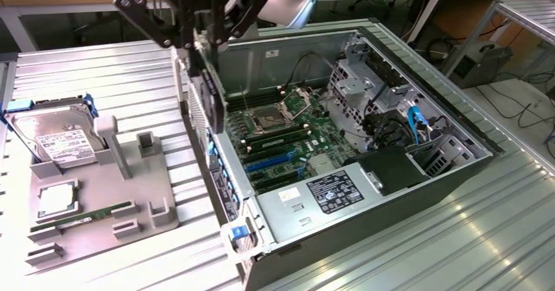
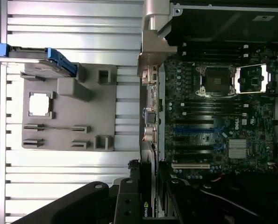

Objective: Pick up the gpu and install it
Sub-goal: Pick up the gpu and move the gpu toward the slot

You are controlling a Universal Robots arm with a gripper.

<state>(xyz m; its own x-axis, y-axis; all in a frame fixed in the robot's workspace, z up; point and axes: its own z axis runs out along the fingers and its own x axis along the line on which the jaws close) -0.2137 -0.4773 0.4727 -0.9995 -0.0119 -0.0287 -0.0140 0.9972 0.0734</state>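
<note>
Hanging upright from the clenched gripper point(image 1: 201, 41), the thin flat black rectangular gpu point(image 1: 205, 93) sits in the air over the left edge of the open dark-grey metal computer case point(image 1: 269, 60), at the exterior view's upper left. The gripper's black linkage arms spread to either side above the card, and its fingers are closed on the card's upper part. In the wrist view the card's edge runs along the line where the case wall meets the green motherboard point(image 1: 286, 141), with a small green logo showing on it. The card is lifted clear of the board and is not seated in the blue slots below it. To the exterior view's left, well apart from the card, a light-grey moulded holder tray point(image 1: 95, 226) rests on the ribbed silvery metal surface point(image 1: 416, 239). It carries a silver hard drive with a white label point(image 1: 56, 135) standing tilted in blue rails, a square silver processor chip point(image 1: 56, 200), and a slim green memory stick point(image 1: 82, 216) lying in its cradle.
</note>
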